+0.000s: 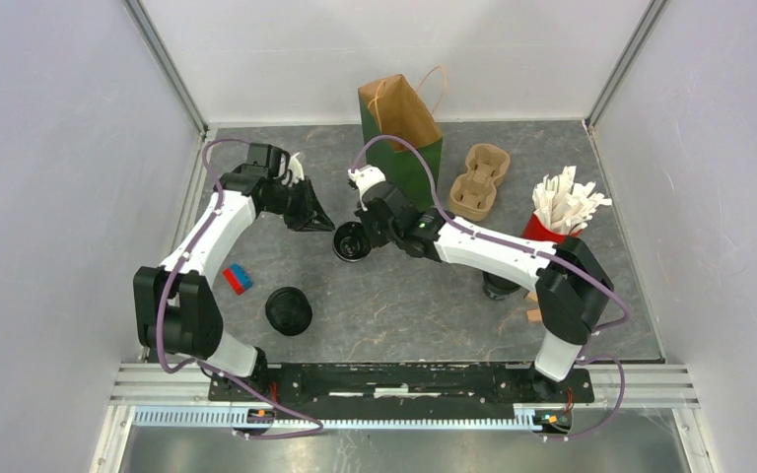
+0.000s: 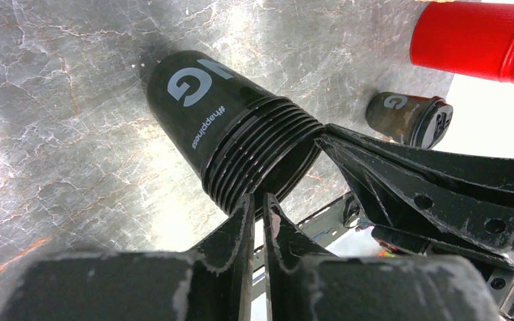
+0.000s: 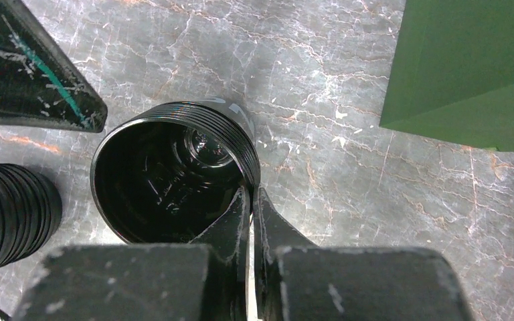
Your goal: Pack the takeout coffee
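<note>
Between the two grippers, over the middle of the table (image 1: pixel 404 315), is a stack of nested cups. It is lidless and tilted, with its ribbed mouth raised and its base toward the marbled surface. Whether the base touches the table cannot be told.

Right gripper (image 3: pixel 251 195): the jaws are pinched on the stack's rim, one finger inside the mouth and one outside, with the wall between them.

Left gripper (image 2: pixel 259 204): the jaws are nearly closed, leaving a thin slit with nothing in it. The tips lie just beside another part of the same rim, and contact cannot be told.

The bag (image 1: pixel 419 163) stands upright behind the stack of cups, near it, with its mouth open. A stack of black lids stands on the table nearer the bases, on the left arm's side, well apart from both grippers. A lidded cup (image 2: pixel 408 119) sits by the right arm and is partly hidden under it in the top view.

The carrier (image 1: pixel 480 180) lies between the bag and the red cup (image 2: pixel 472 40), which holds white packets. A red-and-blue block (image 1: pixel 238 279) lies beside the left arm.
</note>
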Action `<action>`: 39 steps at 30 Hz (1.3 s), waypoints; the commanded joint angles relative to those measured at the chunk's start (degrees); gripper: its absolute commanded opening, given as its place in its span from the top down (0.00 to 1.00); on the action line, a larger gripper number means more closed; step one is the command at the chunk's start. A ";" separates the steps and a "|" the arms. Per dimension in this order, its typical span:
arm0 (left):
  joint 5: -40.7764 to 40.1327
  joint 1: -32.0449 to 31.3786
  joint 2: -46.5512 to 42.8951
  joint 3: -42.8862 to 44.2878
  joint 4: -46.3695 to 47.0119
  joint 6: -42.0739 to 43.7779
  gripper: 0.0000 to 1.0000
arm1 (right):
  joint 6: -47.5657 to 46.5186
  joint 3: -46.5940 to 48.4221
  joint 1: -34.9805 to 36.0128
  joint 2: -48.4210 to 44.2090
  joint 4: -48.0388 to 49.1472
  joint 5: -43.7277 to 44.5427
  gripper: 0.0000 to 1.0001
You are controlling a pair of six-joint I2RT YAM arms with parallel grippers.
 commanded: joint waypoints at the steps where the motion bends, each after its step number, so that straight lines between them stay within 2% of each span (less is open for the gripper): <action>1: 1.79 0.00 -1.89 1.15 1.82 -2.31 0.82 | -0.91 3.26 0.29 -3.56 -0.59 -0.57 0.98; 8: 3.59 0.04 -0.84 1.70 1.76 -0.48 0.76 | -2.10 8.46 0.29 -0.20 -5.89 -2.04 0.97; 13: 4.16 0.05 -0.74 1.61 1.70 1.54 0.63 | -2.22 14.33 0.31 3.70 -11.51 -2.82 0.96; 16: 4.33 0.05 -0.15 1.24 1.35 2.20 0.59 | -2.05 18.36 0.31 6.05 -15.67 -3.36 0.96; 19: 4.42 0.05 0.43 0.61 1.52 2.57 0.55 | -1.96 18.27 0.30 6.43 -15.69 -3.27 0.96; 23: 3.90 0.05 0.77 0.38 1.54 2.96 0.55 | -2.03 18.06 0.31 6.45 -14.69 -3.43 0.92; 27: 2.46 0.05 0.93 0.62 1.49 2.93 0.59 | -2.47 17.99 0.27 6.28 -13.24 -3.14 0.86; 31: -0.20 0.05 1.39 1.08 0.23 3.18 0.60 | -3.84 17.92 0.31 6.45 -11.88 -2.92 0.96; 39: -3.47 0.05 1.45 0.91 -0.33 3.93 0.60 | -5.38 16.48 0.33 5.97 -10.40 -1.69 0.97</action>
